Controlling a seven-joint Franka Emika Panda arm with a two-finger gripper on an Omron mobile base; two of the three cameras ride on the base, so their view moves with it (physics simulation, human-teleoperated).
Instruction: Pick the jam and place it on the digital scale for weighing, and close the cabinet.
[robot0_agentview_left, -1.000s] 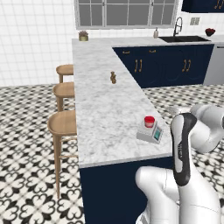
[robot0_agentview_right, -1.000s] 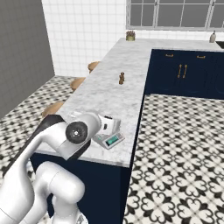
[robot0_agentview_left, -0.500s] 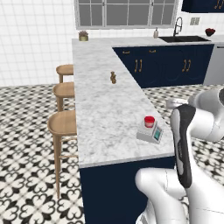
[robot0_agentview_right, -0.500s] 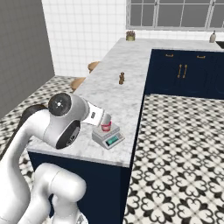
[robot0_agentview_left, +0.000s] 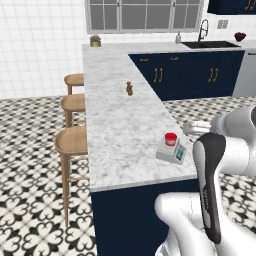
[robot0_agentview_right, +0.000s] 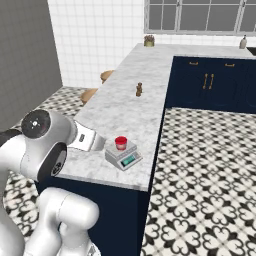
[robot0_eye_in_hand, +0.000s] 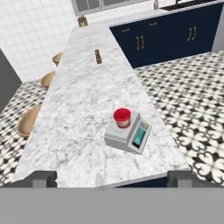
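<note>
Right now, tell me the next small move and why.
Probably turn the base away from the counter to go find the cabinet. The jam already stands on the digital scale, and the gripper is open, pulled back and holding nothing, so closing the cabinet seems to be what remains.

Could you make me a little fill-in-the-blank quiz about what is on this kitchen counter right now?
1. The jam jar stands on top of the ____.
2. The jar's lid is ____.
3. The counter has a ____-patterned top.
4. Along the counter's left side stand wooden ____.

Missing words: scale; red; marble; stools
</note>
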